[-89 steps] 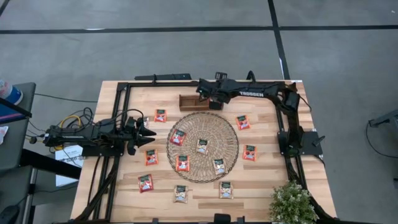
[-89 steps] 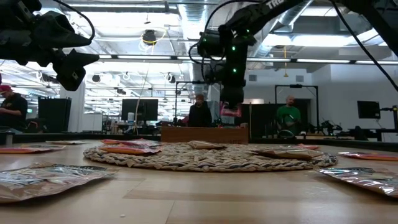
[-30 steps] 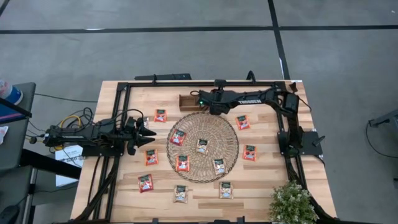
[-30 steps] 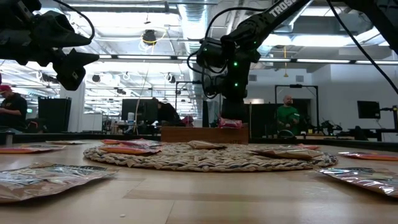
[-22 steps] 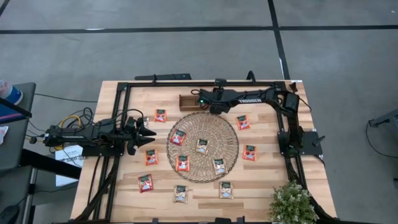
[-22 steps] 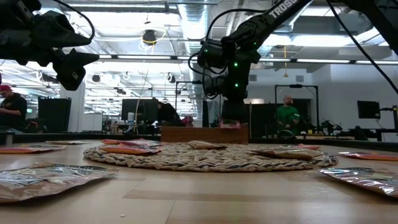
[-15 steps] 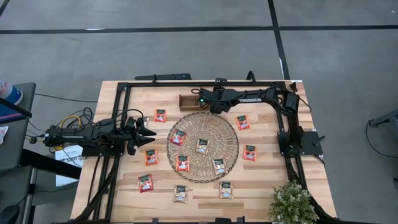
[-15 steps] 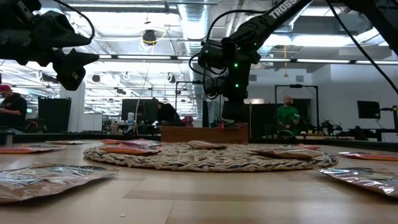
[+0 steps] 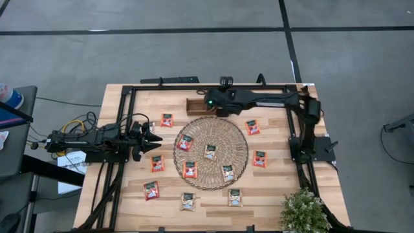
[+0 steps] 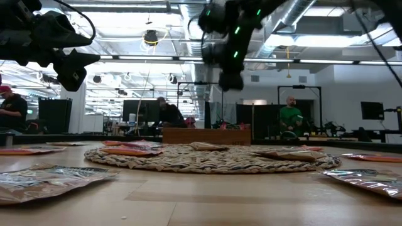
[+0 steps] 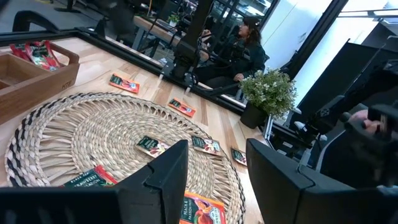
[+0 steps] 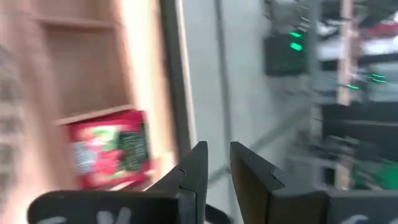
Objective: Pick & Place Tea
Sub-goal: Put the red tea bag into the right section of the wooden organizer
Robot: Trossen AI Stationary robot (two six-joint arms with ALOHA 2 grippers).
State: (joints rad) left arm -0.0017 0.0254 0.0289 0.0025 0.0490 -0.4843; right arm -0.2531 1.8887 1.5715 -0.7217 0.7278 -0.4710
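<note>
At the table's twelve o'clock, the right gripper (image 12: 216,163), fingers slightly apart and empty, hangs above the wooden tray (image 9: 196,105) where a red sachet (image 12: 107,154) lies dropped, while the left gripper (image 11: 214,163) waits at nine o'clock, fingers apart.

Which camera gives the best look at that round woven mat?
The high view: the whole round woven mat shows from above. The left wrist view shows most of it at a slant, the low view only its edge, and the right wrist view hardly any.

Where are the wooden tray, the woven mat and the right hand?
wooden tray (image 9: 194,105), high view, bare compartment at its left end.
woven mat (image 9: 223,133), high view, bare weave near its upper right rim.
right hand (image 12: 216,163), right wrist view, midway between its fingertips.
</note>
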